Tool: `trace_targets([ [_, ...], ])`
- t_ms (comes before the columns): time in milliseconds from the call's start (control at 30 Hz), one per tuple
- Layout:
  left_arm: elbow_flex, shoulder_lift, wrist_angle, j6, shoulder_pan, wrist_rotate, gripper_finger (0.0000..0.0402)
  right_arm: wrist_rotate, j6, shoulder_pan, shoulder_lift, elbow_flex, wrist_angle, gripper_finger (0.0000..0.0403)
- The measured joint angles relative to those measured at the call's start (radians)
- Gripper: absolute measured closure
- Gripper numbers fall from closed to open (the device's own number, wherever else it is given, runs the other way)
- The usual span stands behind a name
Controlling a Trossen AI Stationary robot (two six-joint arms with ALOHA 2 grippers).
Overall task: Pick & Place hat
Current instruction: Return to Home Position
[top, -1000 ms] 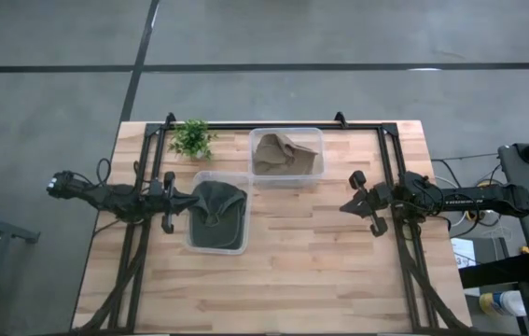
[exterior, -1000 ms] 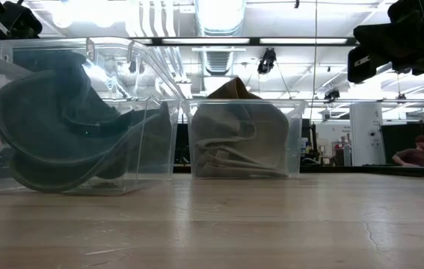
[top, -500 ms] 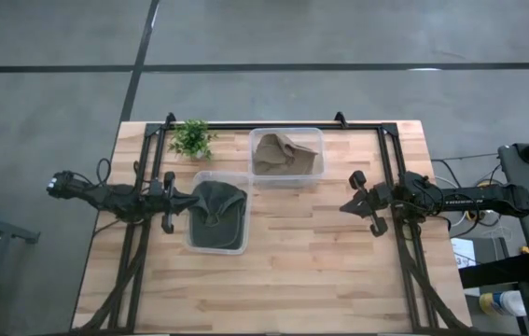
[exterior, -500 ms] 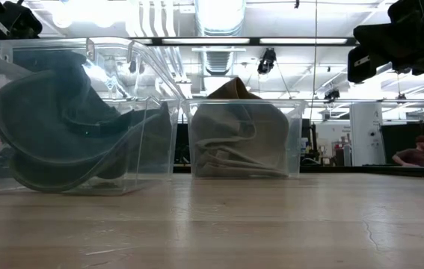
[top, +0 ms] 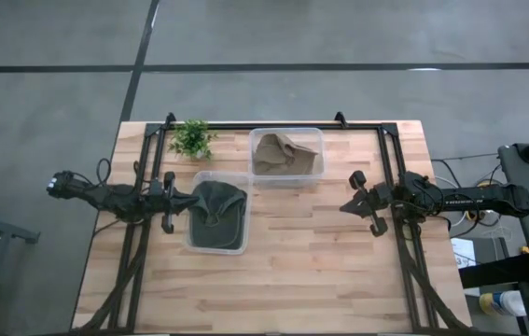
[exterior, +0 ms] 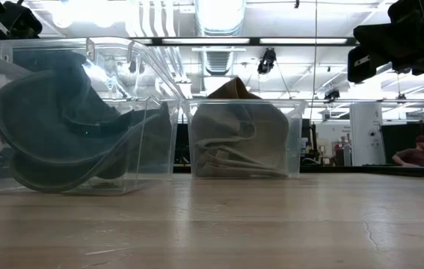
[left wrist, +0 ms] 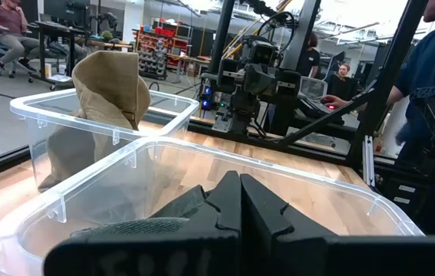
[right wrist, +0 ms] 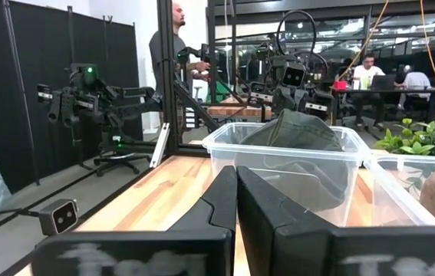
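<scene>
A dark green hat [top: 215, 213] lies bunched inside a clear plastic bin [top: 192, 245] left of the table's middle; it shows in the low view [exterior: 69, 134] and the right wrist view [right wrist: 298, 138]. A tan hat [top: 278, 151] fills a second clear bin [top: 316, 177] toward the far edge, also in the left wrist view [left wrist: 106, 100]. My left gripper [top: 185, 204] hovers shut at the dark hat bin's left rim, above the table. My right gripper [top: 343, 207] hangs shut over the table's right part, away from both bins.
A small green potted plant [top: 190, 138] stands at the far left corner. Black frame rails [top: 393, 187] run along the table's left, right and far sides. Bare wood [top: 320, 271] spans the near half. People sit and stand in the room beyond.
</scene>
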State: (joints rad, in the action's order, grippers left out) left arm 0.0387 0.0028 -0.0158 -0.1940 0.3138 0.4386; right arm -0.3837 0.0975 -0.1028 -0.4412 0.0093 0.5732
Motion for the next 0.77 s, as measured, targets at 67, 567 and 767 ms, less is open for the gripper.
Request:
trace_targets([
  [67,0.000,0.000,0.000,0.000,0.000,0.000,0.0401,0.000,0.003,0.000,0.000,0.000,0.000,0.0394],
  [567,0.000,0.000,0.000,0.000,0.000,0.000,0.0401,0.000,0.001,0.000,0.000,0.000,0.000,0.0394],
  [767,0.000,0.000,0.000,0.000,0.000,0.000,0.0401,0.000,0.000,0.000,0.000,0.000,0.000,0.0394],
])
